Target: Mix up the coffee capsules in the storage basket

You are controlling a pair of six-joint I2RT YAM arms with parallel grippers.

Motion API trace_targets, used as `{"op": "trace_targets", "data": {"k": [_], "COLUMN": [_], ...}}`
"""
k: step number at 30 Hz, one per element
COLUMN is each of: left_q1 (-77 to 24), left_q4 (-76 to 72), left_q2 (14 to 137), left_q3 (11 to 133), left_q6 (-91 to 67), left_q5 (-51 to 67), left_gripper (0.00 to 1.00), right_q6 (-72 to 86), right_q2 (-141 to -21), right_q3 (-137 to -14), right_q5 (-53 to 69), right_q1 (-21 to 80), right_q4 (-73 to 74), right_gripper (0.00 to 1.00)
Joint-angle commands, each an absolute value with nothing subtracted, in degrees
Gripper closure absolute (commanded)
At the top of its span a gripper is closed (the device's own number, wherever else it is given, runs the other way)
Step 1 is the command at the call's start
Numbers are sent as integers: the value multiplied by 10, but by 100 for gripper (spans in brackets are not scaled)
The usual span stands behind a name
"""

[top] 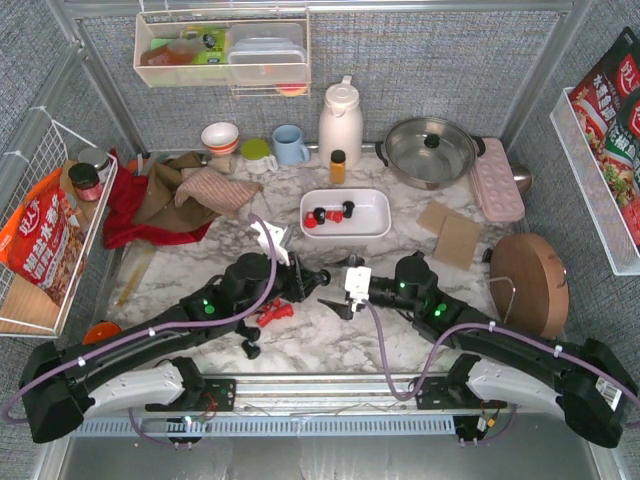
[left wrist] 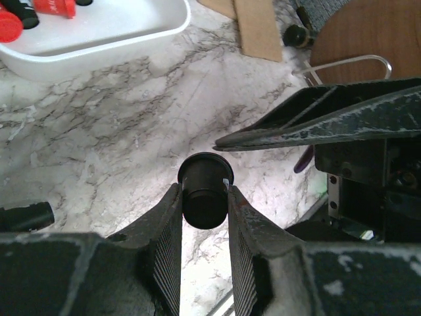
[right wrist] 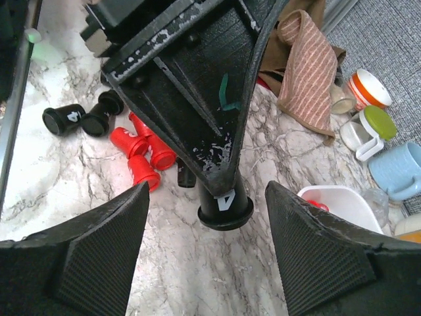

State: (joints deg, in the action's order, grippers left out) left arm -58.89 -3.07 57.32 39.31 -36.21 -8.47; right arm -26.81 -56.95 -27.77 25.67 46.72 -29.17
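The left claw [left wrist: 202, 189] pinched a black cup-shaped coffee capsule [right wrist: 225, 201], rim toward the spread right claw [top: 338, 290], directly below the white shallow plastic storage basket [top: 372, 214] at frame centre.

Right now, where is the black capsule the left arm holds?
In the top view, the black capsule sits mid-frame, clamped in the left gripper's jaws, on the near side of the storage basket, facing the open right gripper.
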Motion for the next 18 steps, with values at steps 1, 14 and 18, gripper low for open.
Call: {"op": "trace_targets", "data": {"k": [1, 14, 18], "left_q1": [-589, -590, -590], "left_q4": [-61, -76, -77], "left_q2": [572, 551, 553], "left_q3": [397, 381, 381], "left_q6": [-349, -351, -352], "left_q5": [-52, -30, -30], "left_gripper": [73, 73, 73], "right_q6": [-309, -316, -317], "right_q2": [-573, -592, -590], "right_q3": [-289, -302, -304], "right_q5": [245, 194, 193], "right_q1": [468, 477, 479], "right_q4": [-256, -256, -254], "right_gripper": [25, 38, 43]}}
